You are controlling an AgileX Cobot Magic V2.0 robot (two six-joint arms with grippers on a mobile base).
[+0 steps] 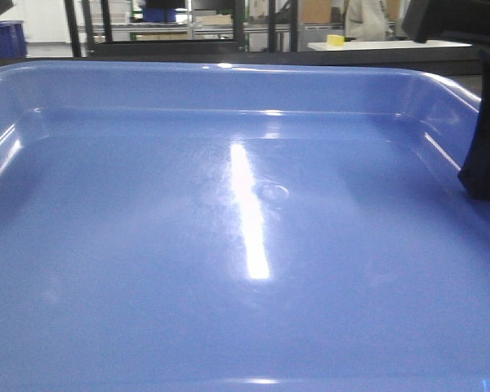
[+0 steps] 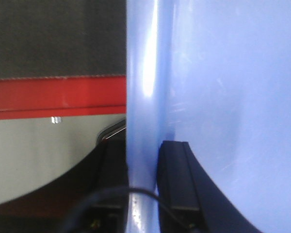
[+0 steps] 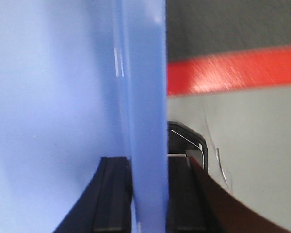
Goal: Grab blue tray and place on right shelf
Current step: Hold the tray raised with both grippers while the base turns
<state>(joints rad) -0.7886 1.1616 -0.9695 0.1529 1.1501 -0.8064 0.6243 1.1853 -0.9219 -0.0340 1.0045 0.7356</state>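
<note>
The blue tray point(image 1: 147, 245) fills nearly the whole front view, its glossy inside facing the camera and a small round mould mark near the middle. In the left wrist view my left gripper point(image 2: 143, 145) is shut on the tray's rim point(image 2: 144, 73), one black finger on each side. My right gripper point(image 3: 146, 159) is likewise shut on the opposite rim point(image 3: 143, 73). One black finger point(image 1: 483, 155) of the right gripper reaches over the tray's right edge in the front view. The right shelf is out of view.
Below the tray the wrist views show grey floor point(image 2: 34, 150), a red stripe point(image 2: 53, 97) and a dark surface point(image 2: 53, 34). Beyond the tray's far rim stand a darker blue bin point(image 1: 2, 41), black rack frames point(image 1: 171, 33) and a white table point(image 1: 384, 45) with a yellow object point(image 1: 336, 39).
</note>
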